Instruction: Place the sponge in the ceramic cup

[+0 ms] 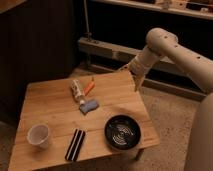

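The blue-grey sponge (89, 106) lies flat near the middle of the wooden table (50, 107). A small white ceramic cup (39, 135) stands upright at the table's front left corner, well apart from the sponge. My gripper (137, 84) hangs above the table's far right edge, pointing down, to the right of the sponge and higher than it. Its fingers are open and hold nothing.
A white tube-like bottle (77, 91) and an orange object (89, 87) lie just behind the sponge. A flat black striped bar (76, 144) lies at the front. A wide black bowl (122, 132) sits at the front right. Dark shelving stands behind the table.
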Controlling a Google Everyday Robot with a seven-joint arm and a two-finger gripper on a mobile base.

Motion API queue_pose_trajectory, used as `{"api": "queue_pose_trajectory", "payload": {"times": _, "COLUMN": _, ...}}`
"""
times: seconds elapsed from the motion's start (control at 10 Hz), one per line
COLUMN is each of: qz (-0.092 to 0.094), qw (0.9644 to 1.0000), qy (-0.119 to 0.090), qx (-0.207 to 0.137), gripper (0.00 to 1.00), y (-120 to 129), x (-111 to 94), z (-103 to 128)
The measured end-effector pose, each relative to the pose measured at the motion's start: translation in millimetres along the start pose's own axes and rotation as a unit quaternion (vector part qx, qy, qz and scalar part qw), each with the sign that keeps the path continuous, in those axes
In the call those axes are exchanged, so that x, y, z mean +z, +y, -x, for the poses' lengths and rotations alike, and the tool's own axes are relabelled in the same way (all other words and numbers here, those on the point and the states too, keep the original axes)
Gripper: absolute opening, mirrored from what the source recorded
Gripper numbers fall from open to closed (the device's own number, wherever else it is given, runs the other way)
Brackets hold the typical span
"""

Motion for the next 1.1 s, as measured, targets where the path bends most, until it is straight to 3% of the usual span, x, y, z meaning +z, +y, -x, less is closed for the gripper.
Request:
{"api": "queue_pose_trajectory", "payload": {"times": 0.2, "qz": -0.018, "qw": 0.9997, "qy": 0.005, "qx": 0.015, "gripper": 0.8, "y": -14.6, "x": 5.6, "z": 3.7}}
{"api": "queue_pose_trajectory", "payload": {"times": 0.4, "qz": -0.036, "qw": 0.9979, "qy": -0.001, "qx": 0.054, "gripper": 0.8, "y": -34.3, "x": 23.3, "z": 13.1}}
{"api": "queue_pose_trajectory", "payload": {"times": 0.8, "qz": -0.037, "qw": 0.9945, "qy": -0.014, "qx": 0.098, "gripper": 0.8, "y": -36.3, "x": 44.8, "z": 9.3}}
{"api": "queue_pose_trajectory", "payload": {"times": 1.1, "qz": -0.032, "qw": 0.9953, "qy": -0.022, "qx": 0.089, "gripper": 0.8, "y": -48.7, "x": 74.9, "z": 10.1}}
